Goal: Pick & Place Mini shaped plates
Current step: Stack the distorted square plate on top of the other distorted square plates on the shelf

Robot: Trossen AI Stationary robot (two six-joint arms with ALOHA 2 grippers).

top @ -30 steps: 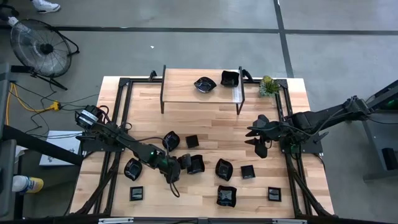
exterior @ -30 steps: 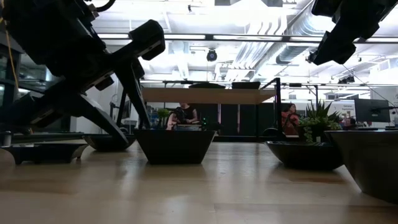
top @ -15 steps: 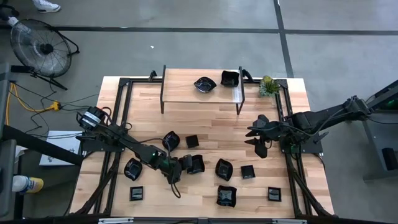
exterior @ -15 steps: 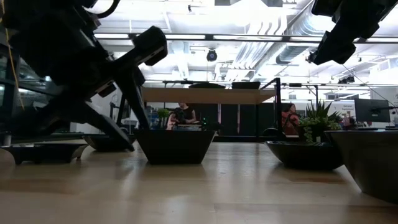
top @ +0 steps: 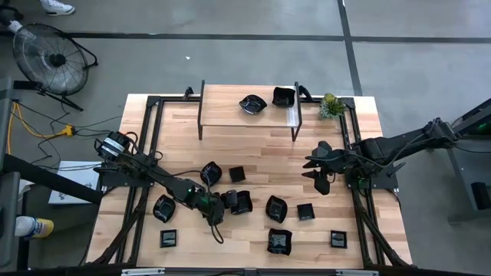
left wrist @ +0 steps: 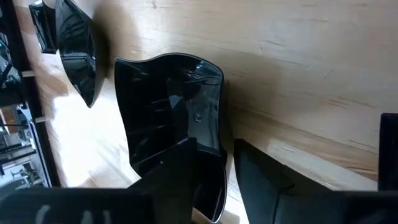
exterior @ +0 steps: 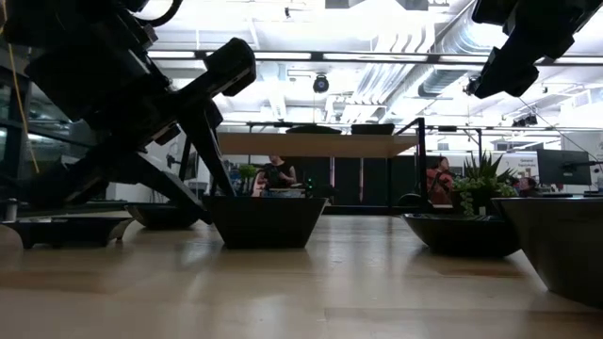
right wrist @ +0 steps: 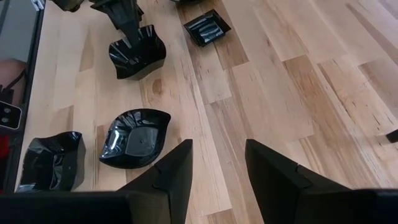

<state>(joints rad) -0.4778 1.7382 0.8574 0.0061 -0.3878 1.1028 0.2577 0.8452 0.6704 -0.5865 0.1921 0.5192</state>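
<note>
The left gripper (top: 230,201) is low on the table (top: 261,149), its fingers (left wrist: 186,174) on both sides of the rim of a wavy plate (top: 241,202), not clearly clamped. The right gripper (top: 318,179) hangs above the table's right side, fingers apart and empty. Other plates lie around; two are on the shelf (top: 230,115).

Light: I see bright overhead ceiling fixtures (exterior: 377,19), blown out in low view | Shadows: soft on table (top: 253,149) | Glare: plates (left wrist: 168,106) glossy | Blur: near foreground soft
</note>
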